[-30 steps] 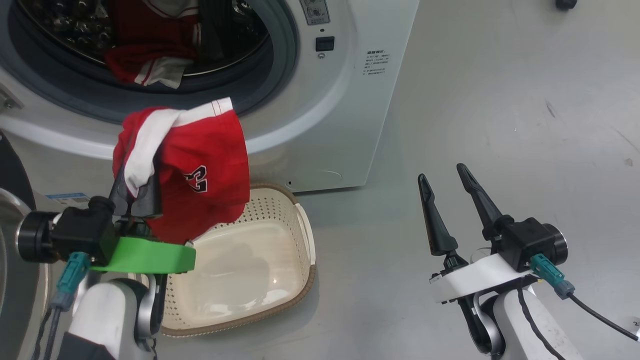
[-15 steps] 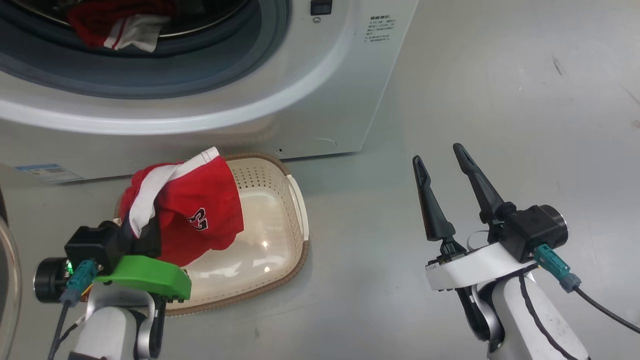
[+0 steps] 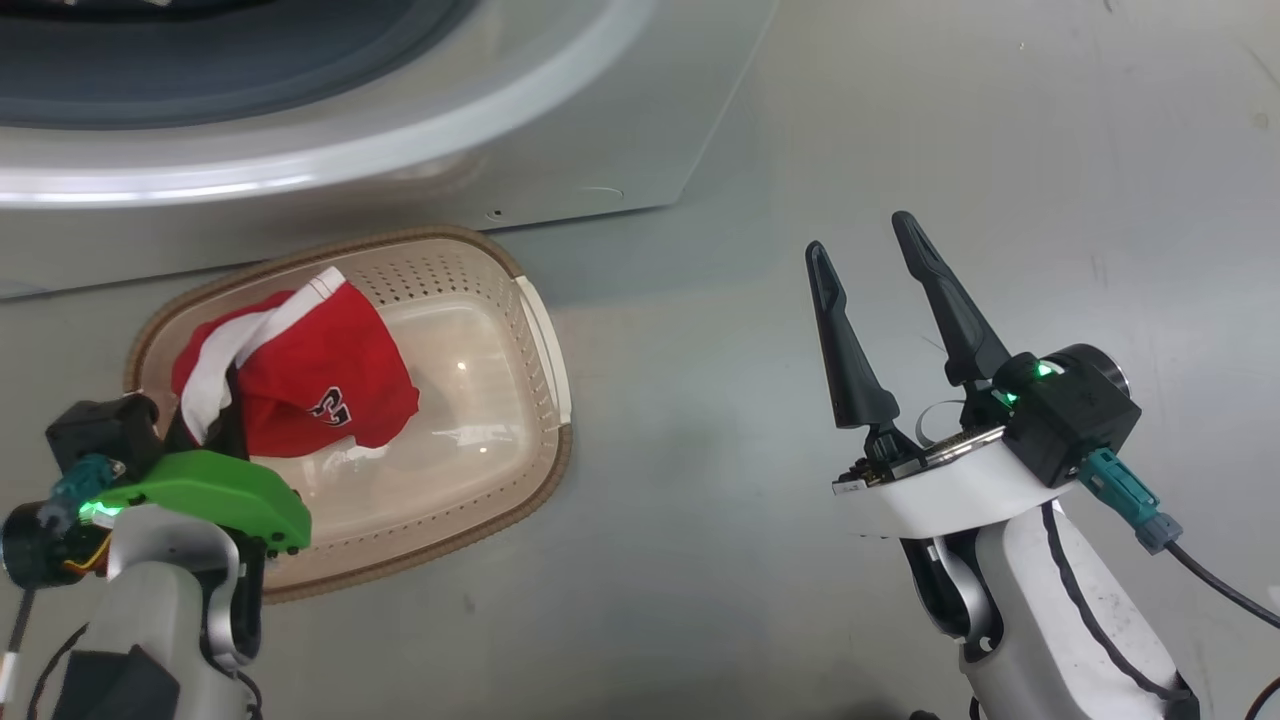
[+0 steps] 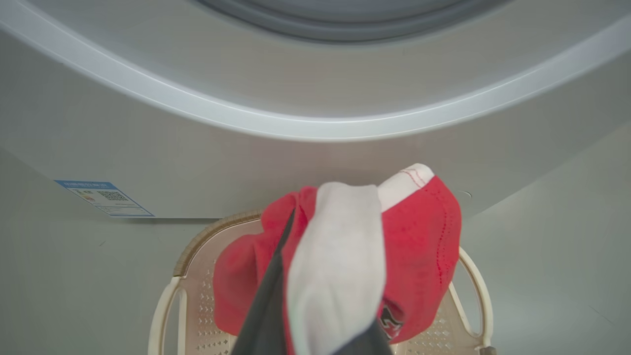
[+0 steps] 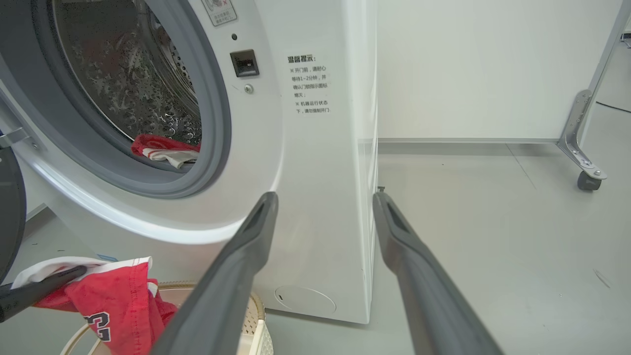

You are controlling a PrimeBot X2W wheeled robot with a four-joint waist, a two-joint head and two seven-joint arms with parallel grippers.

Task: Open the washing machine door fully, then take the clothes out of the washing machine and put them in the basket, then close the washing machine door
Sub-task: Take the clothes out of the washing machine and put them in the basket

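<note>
Now the left hand (image 3: 225, 405) has come down. 1 second ago it held the bright red fabric garment with white trim (image 3: 320, 370) up in front of the lip of the big white front-loading washing machine (image 3: 600, 150). At this moment the garment hangs inside the small cream perforated plastic basket with a brown woven-look rim (image 3: 450, 240), over its left half. The head camera has tilted down too, so the machine's slide up the picture is no move of the machine. The left hand is clamped tight on a fold of the garment's white band, its dark fingers (image 4: 268, 315) half buried in cloth. Whether the hem rests on the basket's bottom I cannot tell; it looks close. The right hand (image 3: 860, 237) has kept its place over the grey floor (image 3: 750, 560), well to the right of the basket, jaws spread wide and empty.

For the task, the carry looks nearly over and the release is the step due. Letting go here should drop the garment inside the rim.

More is left after that. A 2nd red and white piece (image 5: 165, 148) lies at the front edge of the steel drum (image 5: 128, 74). The glossy black door (image 5: 7, 212) stands open at the left edge of the right wrist view. Another reach and then the closing remain.
</note>
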